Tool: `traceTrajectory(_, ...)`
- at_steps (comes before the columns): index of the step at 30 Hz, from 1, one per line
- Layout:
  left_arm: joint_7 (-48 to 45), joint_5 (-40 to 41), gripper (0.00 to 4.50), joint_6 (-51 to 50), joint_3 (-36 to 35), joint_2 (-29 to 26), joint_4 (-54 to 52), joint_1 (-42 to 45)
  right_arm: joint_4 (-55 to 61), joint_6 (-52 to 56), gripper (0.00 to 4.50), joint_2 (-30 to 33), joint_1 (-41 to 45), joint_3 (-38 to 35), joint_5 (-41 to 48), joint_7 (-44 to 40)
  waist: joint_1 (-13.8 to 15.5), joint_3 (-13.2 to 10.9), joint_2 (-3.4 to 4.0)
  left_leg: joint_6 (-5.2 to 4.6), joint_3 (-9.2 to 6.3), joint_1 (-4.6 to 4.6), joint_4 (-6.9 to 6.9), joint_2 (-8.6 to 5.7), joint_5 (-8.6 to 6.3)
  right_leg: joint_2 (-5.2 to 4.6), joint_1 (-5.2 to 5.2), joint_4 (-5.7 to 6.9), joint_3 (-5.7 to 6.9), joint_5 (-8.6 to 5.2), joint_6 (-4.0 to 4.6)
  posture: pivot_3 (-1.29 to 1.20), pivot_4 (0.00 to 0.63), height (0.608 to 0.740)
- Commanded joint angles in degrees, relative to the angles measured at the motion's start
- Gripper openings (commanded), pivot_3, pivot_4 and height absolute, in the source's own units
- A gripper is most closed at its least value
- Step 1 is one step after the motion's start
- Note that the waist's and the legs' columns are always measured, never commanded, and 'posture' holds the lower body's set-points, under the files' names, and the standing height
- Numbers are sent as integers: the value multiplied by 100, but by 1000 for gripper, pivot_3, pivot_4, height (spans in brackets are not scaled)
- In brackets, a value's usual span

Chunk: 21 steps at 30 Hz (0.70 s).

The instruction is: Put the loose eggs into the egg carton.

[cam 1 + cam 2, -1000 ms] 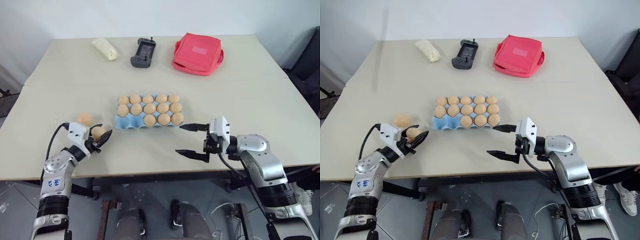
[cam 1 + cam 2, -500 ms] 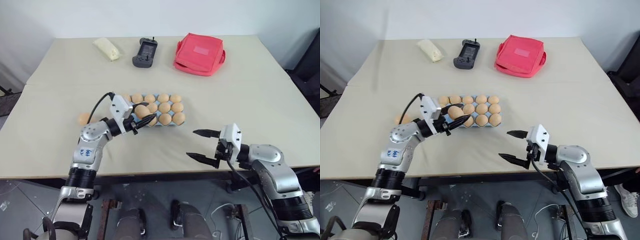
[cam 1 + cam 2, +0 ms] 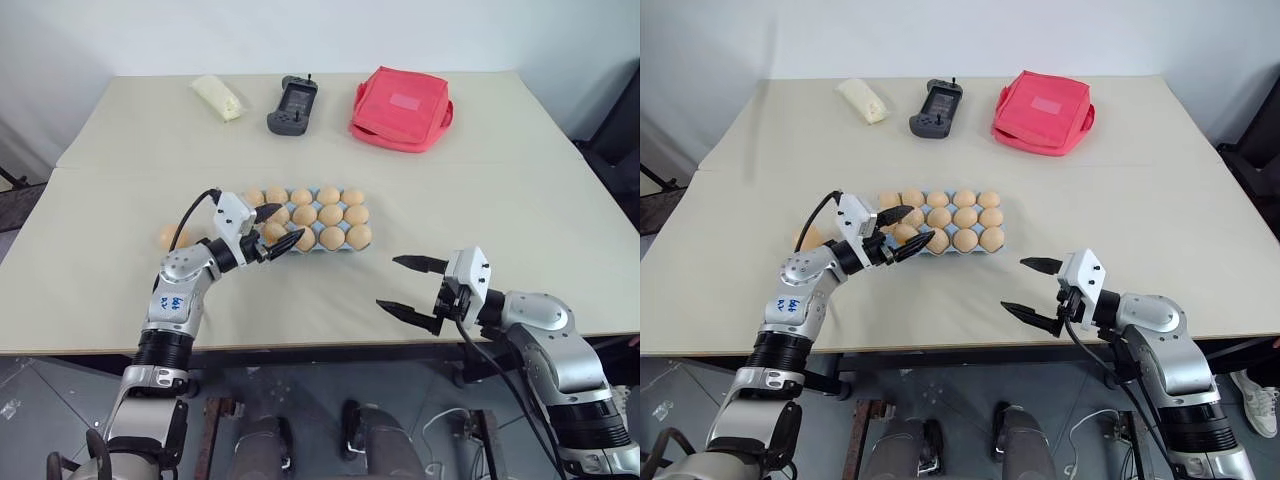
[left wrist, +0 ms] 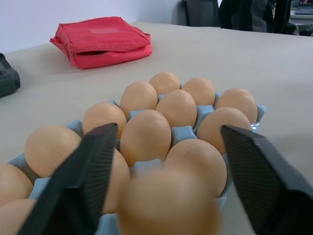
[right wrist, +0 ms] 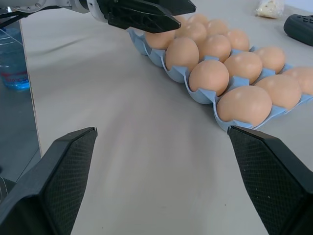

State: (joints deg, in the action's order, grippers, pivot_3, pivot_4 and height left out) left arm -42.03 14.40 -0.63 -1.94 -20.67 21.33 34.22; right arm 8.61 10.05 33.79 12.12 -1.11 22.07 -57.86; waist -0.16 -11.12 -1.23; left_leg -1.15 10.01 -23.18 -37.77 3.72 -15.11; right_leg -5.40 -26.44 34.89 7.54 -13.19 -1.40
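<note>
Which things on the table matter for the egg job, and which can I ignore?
For the job:
- egg carton, nearly full
- loose egg on the table beside the left arm
- left gripper, open at the carton's near-left corner
- right gripper, open

Ignore:
- red pouch
- black handheld controller
- pale yellow packet

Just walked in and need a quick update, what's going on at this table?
A humanoid robot is loading loose eggs into a light blue egg carton. Its left pincer is open over the carton's near-left corner, with an egg sitting between its fingers in the cup there. One loose egg lies on the table to the carton's left. The right pincer hangs open above the table's near edge, holding nothing.
</note>
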Motion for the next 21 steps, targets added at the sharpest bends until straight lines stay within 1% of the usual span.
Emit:
traceTrajectory(1,65,63,4426,157,-210,-65,-129,1,158,-111,4500,-12,75,-79,107,-4,-3,0,0,0,0,0,0,0,0,0,0,0,0,0,0,0,150,740)
traceTrajectory(7,-476,407,4426,-54,-470,-654,-1016,-724,111,-107,4500,-61,277,8,191,-147,-81,0,0,2,0,3,1,6,-1,2,-2,7,0,-1,3,0,150,740)
traceTrajectory(11,-461,584,4426,-51,-1253,-1261,-1569,-1829,142,-60,4500,-131,494,145,292,-318,-157,0,0,6,-1,4,2,10,-3,1,-3,9,-7,-4,7,0,150,740)
traceTrajectory(13,-381,678,4426,-116,-1661,-1432,-1794,-2407,148,-62,4500,-160,552,175,322,-374,-173,0,0,32,-2,4,2,11,-18,1,-4,8,-11,-5,9,0,150,740)
traceTrajectory(16,-178,819,4426,-214,-2156,-1473,-2124,-3139,143,-112,4500,-220,612,191,379,-425,-135,0,0,35,-7,4,5,13,-21,-2,-4,6,-21,-9,14,0,150,740)
traceTrajectory(18,46,855,4426,-189,-2510,-1379,-2287,-3603,132,-195,4500,-275,656,219,386,-473,-125,1,-1,36,-13,0,5,12,-21,-5,-3,-2,-25,-9,16,0,150,740)
traceTrajectory(19,134,875,4426,-188,-2605,-1339,-2340,-3727,126,-222,4500,-288,666,227,381,-495,-108,1,-1,36,-14,1,6,12,-22,-7,-1,-3,-25,-9,15,0,150,740)
traceTrajectory(21,603,839,4426,-149,-2933,-1169,-2288,-3919,110,-275,4500,-322,686,268,359,-519,-70,1,-1,35,-16,-4,7,11,-22,-9,0,-16,-24,-9,15,0,150,740)
